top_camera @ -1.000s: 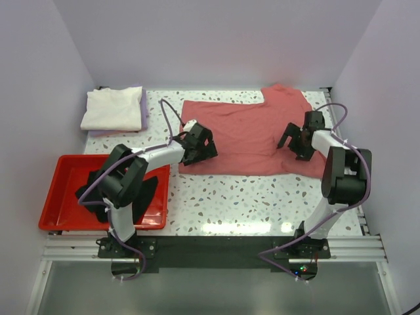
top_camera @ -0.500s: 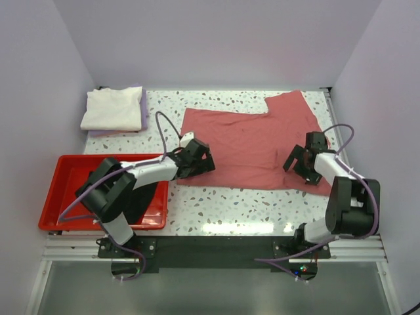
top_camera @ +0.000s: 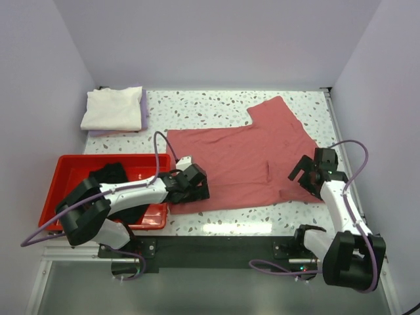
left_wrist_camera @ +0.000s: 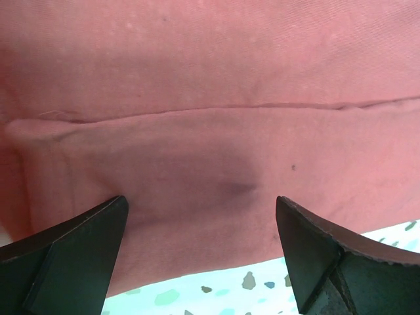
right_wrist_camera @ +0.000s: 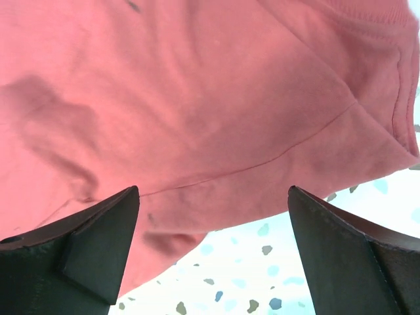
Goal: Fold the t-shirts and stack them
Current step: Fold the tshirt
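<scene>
The left jaws stood wide apart and empty, their dark fingertips (left_wrist_camera: 79,236) poised on either side of the near hem of the salmon t-shirt (top_camera: 243,157). There a doubled band of cloth with a seam line ran across, and the speckled bench (top_camera: 216,105) showed just beyond the hem. Whether those fingertips touched the cloth could not be told. The right jaws were likewise fully apart and held nothing, set over the shirt's near right edge, with a ribbed hem visible at the upper right of the wrist view. The salmon t-shirt lay spread nearly flat across the middle of the bench, one sleeve reaching toward the far right and a small pucker near the right jaws. The left arm stretched low from its base past the near right corner of the red plastic tray (top_camera: 79,158), which held a crumpled black t-shirt (top_camera: 108,176). In the far left corner, well apart from the salmon shirt, a folded cream-white t-shirt (top_camera: 113,108) rested on a pale lavender t-shirt (top_camera: 143,117).
</scene>
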You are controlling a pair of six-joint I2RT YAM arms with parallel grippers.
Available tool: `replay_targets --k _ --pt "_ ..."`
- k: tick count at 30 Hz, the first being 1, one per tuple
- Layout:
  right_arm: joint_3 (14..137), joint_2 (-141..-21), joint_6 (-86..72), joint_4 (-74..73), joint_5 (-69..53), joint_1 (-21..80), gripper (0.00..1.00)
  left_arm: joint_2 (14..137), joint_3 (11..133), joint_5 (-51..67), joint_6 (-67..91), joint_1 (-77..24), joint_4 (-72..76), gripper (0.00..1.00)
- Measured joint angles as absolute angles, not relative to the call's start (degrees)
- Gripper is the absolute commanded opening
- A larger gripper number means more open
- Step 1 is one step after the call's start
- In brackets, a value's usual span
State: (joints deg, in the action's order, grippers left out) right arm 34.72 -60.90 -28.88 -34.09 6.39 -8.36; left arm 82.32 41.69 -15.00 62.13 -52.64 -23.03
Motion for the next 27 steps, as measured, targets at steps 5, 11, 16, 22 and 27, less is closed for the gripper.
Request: replay_targets --k 5,11,16,22,27 --pt "39.16 -56.58 -27.09 -35.86 2.81 -8.36 0.99 82.32 44.31 -17.32 62.22 -52.62 -27.33 1.0" --pt "43.86 -61.58 -26.52 -30.74 -1.26 -3.68 0.99 82.39 51.22 -20.49 61.06 -52.6 -28.8 1.0" --pt "45.54 -73.1 -26.98 -23.4 -2.15 1.63 0.99 83.68 57.01 -22.9 59.27 -52.16 -29.12 1.0" --pt "45.63 -84.29 -27.03 -18.98 -2.11 1.02 0.99 85.43 59.81 -23.11 57.25 -48.47 -29.15 1.0" --pt "44.49 -86.39 -28.4 -15.38 -6.17 -5.56 0.99 86.17 60.88 -22.92 55.83 -43.38 -29.17 1.0"
